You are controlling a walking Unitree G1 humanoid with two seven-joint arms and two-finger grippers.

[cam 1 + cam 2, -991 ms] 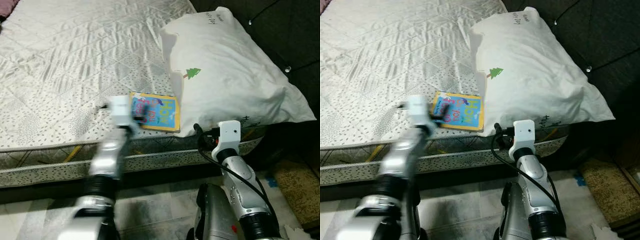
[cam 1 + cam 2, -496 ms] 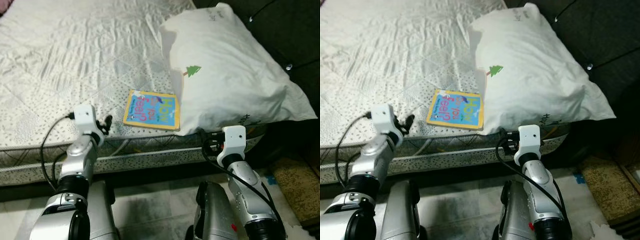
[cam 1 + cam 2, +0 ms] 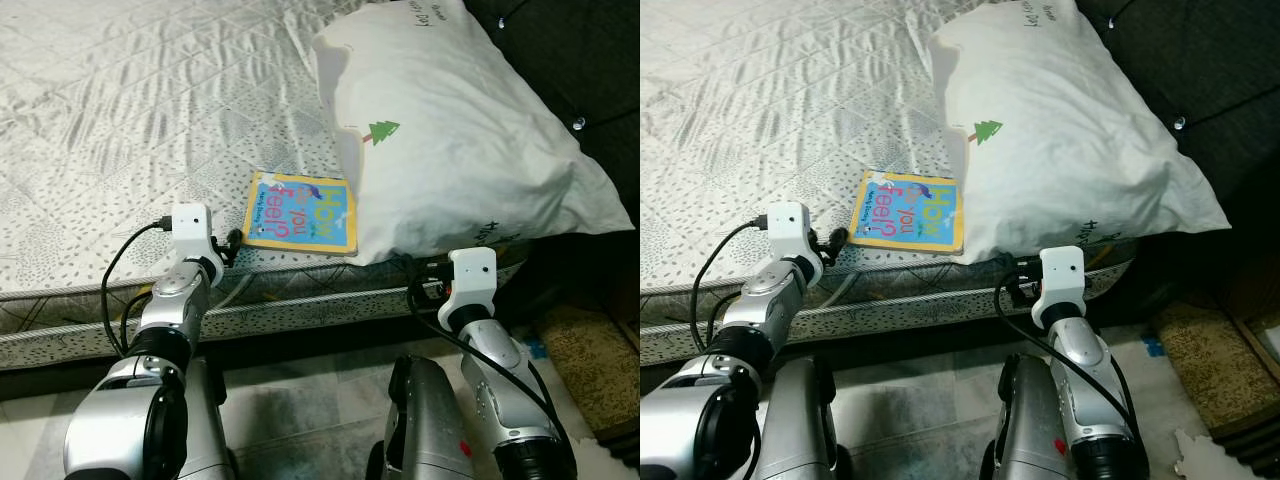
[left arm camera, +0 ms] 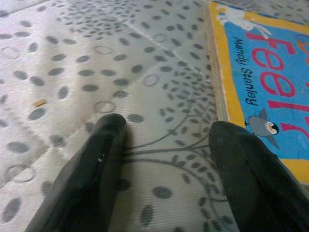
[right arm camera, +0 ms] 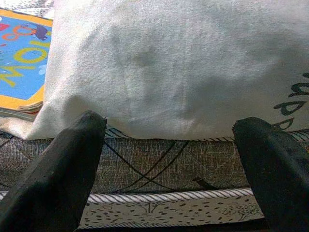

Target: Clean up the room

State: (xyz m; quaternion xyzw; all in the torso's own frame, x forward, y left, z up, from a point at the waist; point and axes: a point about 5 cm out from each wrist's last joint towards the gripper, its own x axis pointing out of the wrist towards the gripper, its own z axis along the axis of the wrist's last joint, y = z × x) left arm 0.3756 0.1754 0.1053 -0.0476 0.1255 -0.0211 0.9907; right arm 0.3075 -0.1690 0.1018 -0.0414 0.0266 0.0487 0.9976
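Note:
A picture book point(image 3: 301, 212) with a blue cover and yellow border lies flat near the front edge of the bed point(image 3: 120, 110), its right side tucked against a big white pillow point(image 3: 450, 140). My left gripper point(image 4: 166, 128) is open and rests low on the mattress just left of the book point(image 4: 270, 82), holding nothing. One of its fingers point(image 4: 104, 145) touches the patterned cover. My right gripper point(image 5: 169, 128) is open too, held in front of the mattress side below the pillow point(image 5: 183, 63).
The pillow carries a small green tree print point(image 3: 383, 131). A dark headboard point(image 3: 580, 60) stands at the right. Tiled floor point(image 3: 300, 400) lies below the bed, and a brown mat point(image 3: 590, 355) sits at the far right.
My left arm pulled back from the book to the bed's edge, then edged right toward the book again. The right arm lowered slightly. The camera has tilted a little.

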